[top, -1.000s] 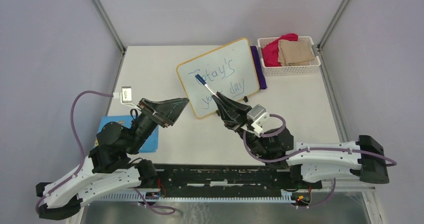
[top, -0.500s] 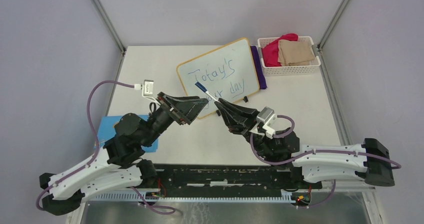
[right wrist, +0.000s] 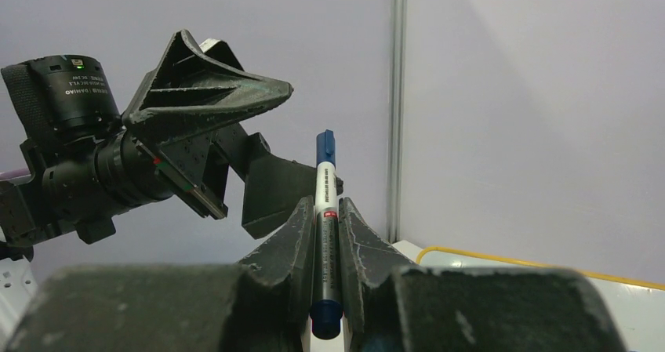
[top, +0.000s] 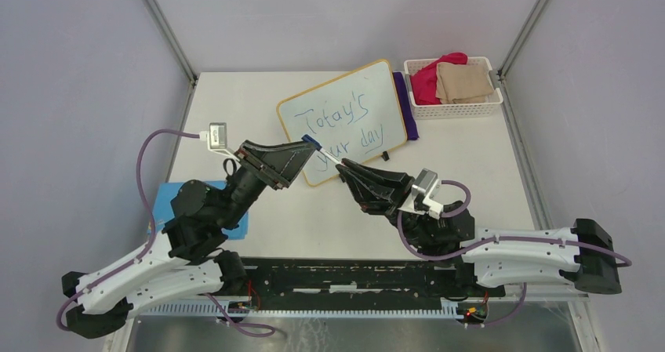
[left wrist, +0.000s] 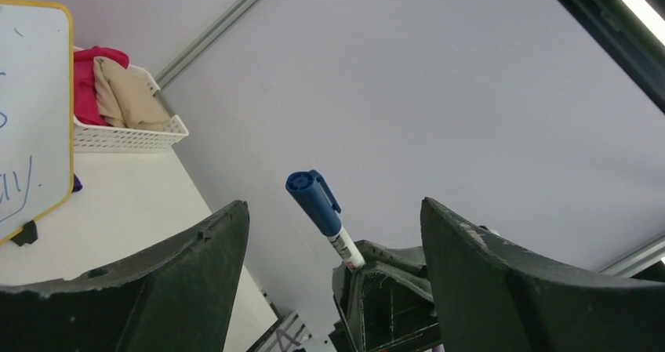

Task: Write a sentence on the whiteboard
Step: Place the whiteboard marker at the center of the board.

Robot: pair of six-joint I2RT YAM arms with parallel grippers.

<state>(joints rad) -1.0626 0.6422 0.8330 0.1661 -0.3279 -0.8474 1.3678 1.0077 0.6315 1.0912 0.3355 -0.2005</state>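
The whiteboard [top: 345,105], white with a tan frame, lies tilted at the table's back middle. On it is the sentence [top: 337,123], blue handwriting "Totay's your day" in two lines. My right gripper [top: 345,168] is shut on a marker [top: 324,153] with a white body, and holds it above the board's near edge. The marker's blue cap [top: 309,142] points at my left gripper [top: 300,154], which is open. In the left wrist view the cap [left wrist: 314,197] stands between my open fingers without touching them. In the right wrist view the marker [right wrist: 325,187] is pinched between my fingers.
A white basket [top: 486,105] with red and tan cloths stands at the back right. A purple cloth [top: 403,93] lies under the board's right edge. A blue booklet [top: 166,195] lies under my left arm. Metal frame posts rise at the table's back corners.
My left gripper has moved right and up to the marker's cap. My right gripper has drawn back from the board toward me with the marker.
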